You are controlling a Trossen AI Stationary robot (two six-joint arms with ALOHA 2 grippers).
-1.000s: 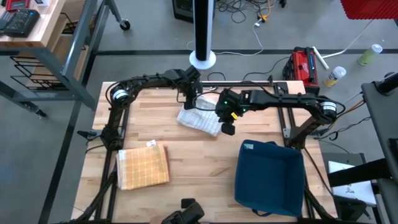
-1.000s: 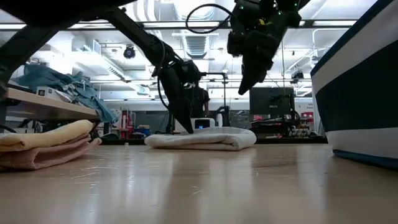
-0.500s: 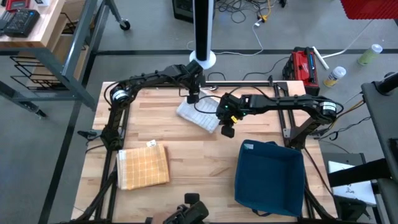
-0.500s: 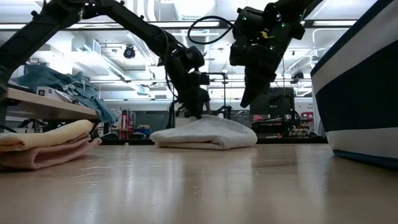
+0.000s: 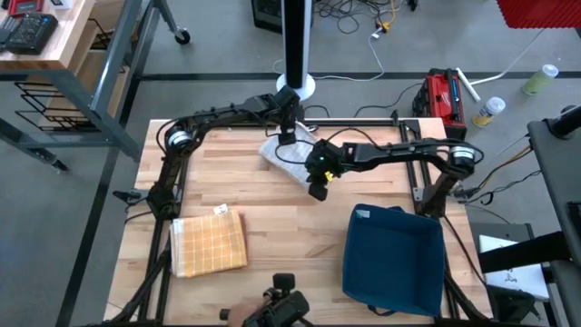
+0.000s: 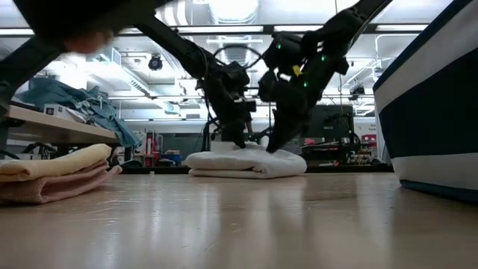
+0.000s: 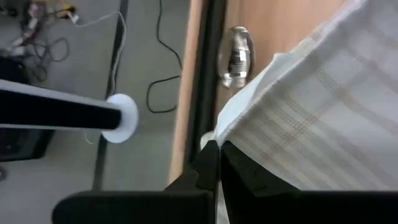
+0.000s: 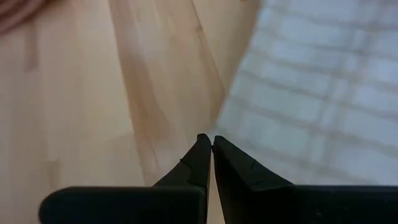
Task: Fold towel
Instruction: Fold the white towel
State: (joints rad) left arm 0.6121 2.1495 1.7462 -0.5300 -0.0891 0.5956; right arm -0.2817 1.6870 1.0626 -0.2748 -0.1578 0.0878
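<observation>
Two claws on one towel [image 5: 289, 160], which sits at 12 o'clock on the bench [image 5: 218, 182]. Left claw [image 5: 287, 138] is clenched on the towel's far edge; right claw [image 5: 317, 188] is clenched empty, tips pressing the near edge. My call: pin with the right, draw the left edge over evenly, watch for bunching. Folded yellow towel [image 5: 210, 242] lies at 7 o'clock, blue bin [image 5: 393, 259] at 4. Cables litter the floor beyond.

no readable text, labels, brands, numbers or signs anywhere
</observation>
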